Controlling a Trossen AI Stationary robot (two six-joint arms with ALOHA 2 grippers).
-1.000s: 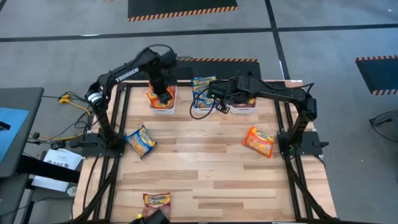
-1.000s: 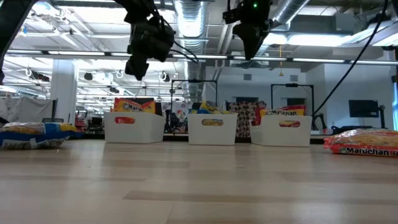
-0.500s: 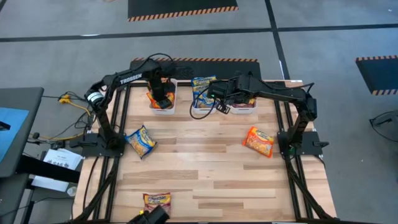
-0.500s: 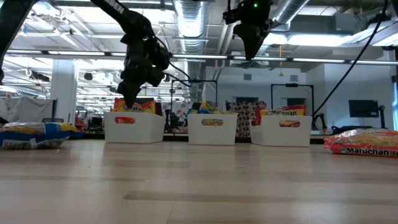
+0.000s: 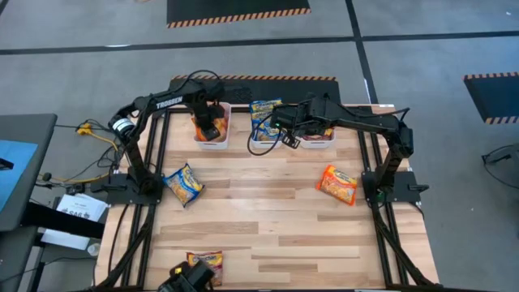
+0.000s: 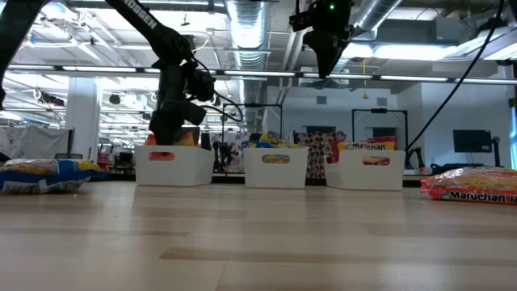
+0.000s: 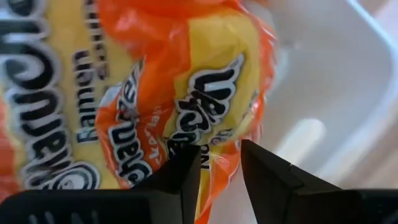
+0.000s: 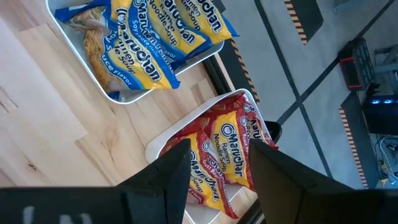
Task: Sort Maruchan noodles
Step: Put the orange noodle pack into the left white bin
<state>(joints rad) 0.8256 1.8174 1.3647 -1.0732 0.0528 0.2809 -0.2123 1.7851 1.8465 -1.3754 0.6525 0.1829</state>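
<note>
Inside the left bin (image 5: 212, 139), left end effector (image 7: 219, 171) reaches down toward an orange packet (image 7: 180, 93).

Orange-yellow glossy ramen packets (image 7: 155, 106), blue-yellow ones (image 8: 155, 37), dark red ones (image 8: 217, 162); white plastic bins (image 6: 275, 168); light wood table (image 5: 276, 219).

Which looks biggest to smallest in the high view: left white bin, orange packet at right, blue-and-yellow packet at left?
1. left white bin, though the left gripper partly covers it.
2. orange packet and blue-and-yellow packet: about alike, not ranked.
</note>
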